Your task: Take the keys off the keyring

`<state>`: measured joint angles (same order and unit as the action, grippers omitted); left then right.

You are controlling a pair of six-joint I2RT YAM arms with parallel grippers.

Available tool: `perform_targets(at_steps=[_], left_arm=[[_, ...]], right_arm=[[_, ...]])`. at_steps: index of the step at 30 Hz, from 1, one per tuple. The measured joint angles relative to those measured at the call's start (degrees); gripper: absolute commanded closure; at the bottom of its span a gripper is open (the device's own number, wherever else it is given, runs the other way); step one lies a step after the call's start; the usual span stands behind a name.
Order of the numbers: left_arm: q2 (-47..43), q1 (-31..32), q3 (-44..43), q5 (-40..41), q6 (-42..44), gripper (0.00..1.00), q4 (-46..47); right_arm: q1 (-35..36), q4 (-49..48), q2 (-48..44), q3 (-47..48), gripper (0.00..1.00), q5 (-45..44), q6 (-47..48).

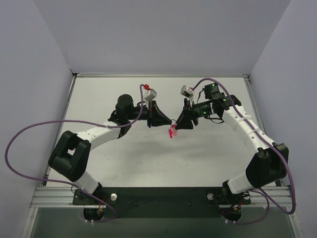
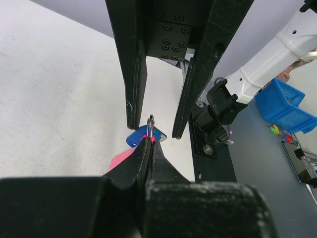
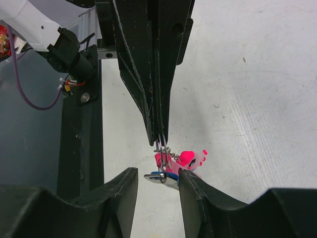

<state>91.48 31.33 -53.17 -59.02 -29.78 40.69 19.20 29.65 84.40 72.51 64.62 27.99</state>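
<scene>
Above the table (image 1: 148, 163), the left gripper (image 3: 159, 141) is closed on the keyring (image 3: 162, 167), while the right gripper (image 3: 157, 173) is spread open on both sides of the hanging keys (image 3: 188, 158). It is judged that one key head should be clamped firmly and worked along the wire, with the keyring kept steady. One keyring, one blue key (image 3: 159, 178) and at least two pink ones are counted.

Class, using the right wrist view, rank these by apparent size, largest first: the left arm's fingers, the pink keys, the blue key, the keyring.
1. left arm's fingers, by far
2. pink keys
3. blue key, partly hidden, so unsure against the pink
4. keyring, a thin wire loop
</scene>
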Motion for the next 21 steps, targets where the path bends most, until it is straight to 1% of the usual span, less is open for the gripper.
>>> perform_targets(at_steps=[7, 14, 21], left_arm=[[0.0, 0.0, 0.0, 0.0, 0.0, 1.00, 0.0], [0.0, 0.0, 0.0, 0.0, 0.0, 1.00, 0.0], [0.0, 0.0, 0.0, 0.0, 0.0, 1.00, 0.0]], right_arm=[[0.0, 2.5, 0.0, 0.0, 0.61, 1.3, 3.5], [0.0, 3.2, 0.0, 0.0, 0.67, 1.6, 5.3], [0.2, 1.7, 0.0, -0.1, 0.72, 0.9, 3.8]])
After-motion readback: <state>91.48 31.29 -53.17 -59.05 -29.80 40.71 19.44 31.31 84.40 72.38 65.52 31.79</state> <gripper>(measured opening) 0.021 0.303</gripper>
